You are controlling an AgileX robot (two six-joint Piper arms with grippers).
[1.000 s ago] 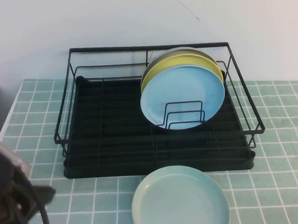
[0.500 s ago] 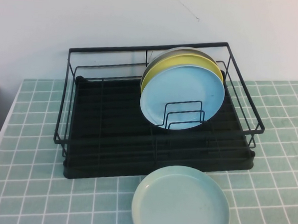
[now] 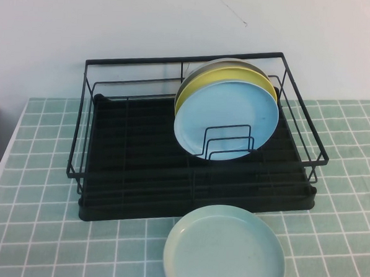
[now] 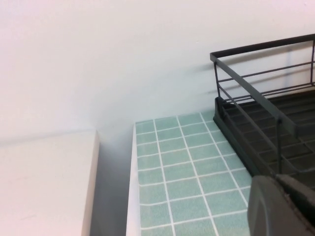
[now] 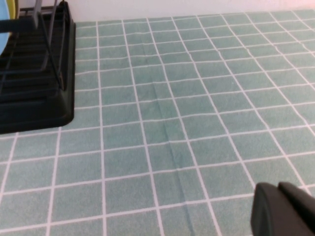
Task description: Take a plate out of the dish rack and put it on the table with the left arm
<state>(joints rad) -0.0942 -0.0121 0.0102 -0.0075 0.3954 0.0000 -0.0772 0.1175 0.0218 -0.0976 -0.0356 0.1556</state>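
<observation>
The mint-green plate (image 3: 224, 249) lies flat on the tiled table (image 3: 43, 230), just in front of the black dish rack (image 3: 135, 148). Neither arm shows in the high view. In the left wrist view my left gripper (image 4: 283, 204) is shut and empty, well above the table (image 4: 182, 172) beside the rack's left end (image 4: 256, 125). In the right wrist view my right gripper (image 5: 283, 209) is shut and empty above bare tiles (image 5: 172, 123), to the right of the rack's corner (image 5: 34, 93).
A sky-blue plate (image 3: 226, 119) stands upright in the rack's dividers, with a yellow plate (image 3: 197, 83) and another behind it. A white wall runs behind the rack. A white ledge (image 4: 44, 182) lies past the table's left edge.
My left arm, seen at the lower left a second ago, has drawn back out of the high view. The plates and rack have not moved.
</observation>
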